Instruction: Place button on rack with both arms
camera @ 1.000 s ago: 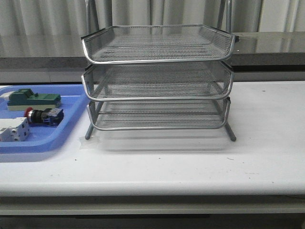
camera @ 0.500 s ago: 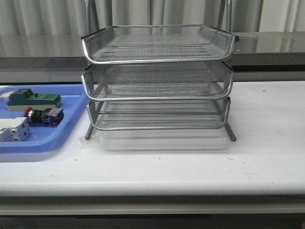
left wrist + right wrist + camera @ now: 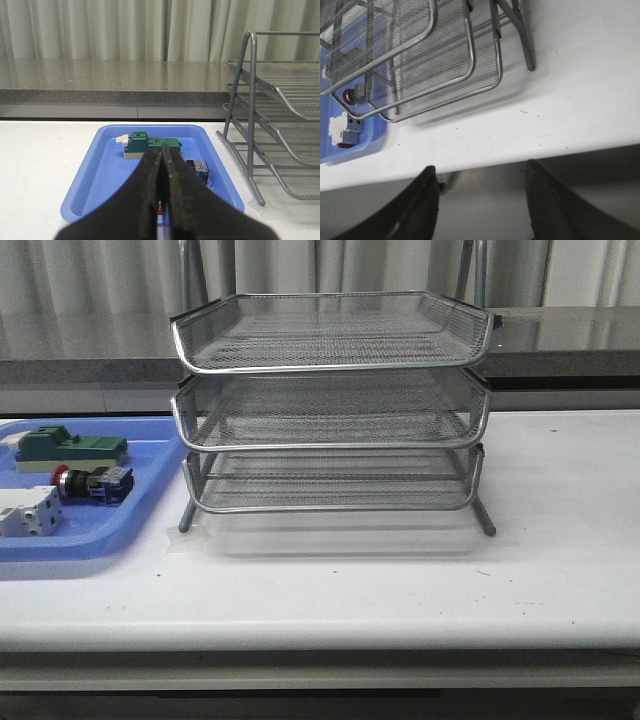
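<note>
Opening step, nothing grasped yet: the button (image 3: 92, 483) lies in the blue tray (image 3: 150, 455) on the desk (image 3: 400, 580), just left of the rack (image 3: 330, 400). My left jaws (image 3: 161, 200) are pressed together, aimed over that tray; my right jaws (image 3: 480, 200) stand apart beyond the desk's edge. Next, I judge, my right jaws must close on the button. Front view unchanged over the last second.

L gripper (image 3: 161, 200) closed above tray (image 3: 100, 185)
</note>
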`<control>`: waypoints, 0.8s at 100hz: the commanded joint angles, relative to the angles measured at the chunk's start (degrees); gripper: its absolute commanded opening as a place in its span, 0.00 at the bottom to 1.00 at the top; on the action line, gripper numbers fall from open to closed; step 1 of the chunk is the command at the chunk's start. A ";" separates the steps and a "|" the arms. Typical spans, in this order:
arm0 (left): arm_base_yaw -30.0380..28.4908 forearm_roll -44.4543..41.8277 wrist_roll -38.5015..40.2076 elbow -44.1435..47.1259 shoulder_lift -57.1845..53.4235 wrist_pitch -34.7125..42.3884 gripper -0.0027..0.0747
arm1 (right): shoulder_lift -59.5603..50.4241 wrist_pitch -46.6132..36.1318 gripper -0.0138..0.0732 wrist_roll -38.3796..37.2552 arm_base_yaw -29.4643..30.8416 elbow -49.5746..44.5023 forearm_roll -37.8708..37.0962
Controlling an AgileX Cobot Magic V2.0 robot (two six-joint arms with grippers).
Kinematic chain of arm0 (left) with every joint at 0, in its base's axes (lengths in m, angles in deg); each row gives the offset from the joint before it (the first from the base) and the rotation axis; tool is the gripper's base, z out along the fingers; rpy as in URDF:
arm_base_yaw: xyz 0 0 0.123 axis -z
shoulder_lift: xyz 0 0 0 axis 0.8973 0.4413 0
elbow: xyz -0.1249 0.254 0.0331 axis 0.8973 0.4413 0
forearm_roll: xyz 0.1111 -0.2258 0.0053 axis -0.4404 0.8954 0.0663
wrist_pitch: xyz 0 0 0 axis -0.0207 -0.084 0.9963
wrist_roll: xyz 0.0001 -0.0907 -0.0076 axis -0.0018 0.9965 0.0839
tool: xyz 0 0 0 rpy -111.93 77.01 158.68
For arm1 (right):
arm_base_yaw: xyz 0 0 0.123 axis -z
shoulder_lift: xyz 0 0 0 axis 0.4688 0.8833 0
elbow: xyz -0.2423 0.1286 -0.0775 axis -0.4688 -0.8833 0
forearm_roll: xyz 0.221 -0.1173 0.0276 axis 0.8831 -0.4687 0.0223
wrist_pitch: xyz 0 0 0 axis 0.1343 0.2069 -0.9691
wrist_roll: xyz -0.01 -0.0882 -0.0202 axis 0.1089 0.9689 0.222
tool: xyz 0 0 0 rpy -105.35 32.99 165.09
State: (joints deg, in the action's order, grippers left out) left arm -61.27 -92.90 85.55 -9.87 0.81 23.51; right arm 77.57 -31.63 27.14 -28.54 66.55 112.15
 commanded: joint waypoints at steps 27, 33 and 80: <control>0.41 -0.03 0.56 2.77 -1.29 4.65 0.01 | 15.28 -7.29 0.64 30.31 -0.03 1.70 32.65; 0.41 -0.03 0.56 2.77 -1.29 4.65 0.01 | 18.35 -7.09 0.64 36.45 -0.03 1.77 38.44; 0.41 -0.03 0.56 2.77 -1.29 4.65 0.01 | 35.00 0.08 0.64 67.43 -0.03 1.88 69.64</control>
State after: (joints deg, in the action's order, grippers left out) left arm -61.27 -92.90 85.55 -9.87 0.81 23.51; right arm 112.66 -35.75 89.92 -28.54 66.76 175.81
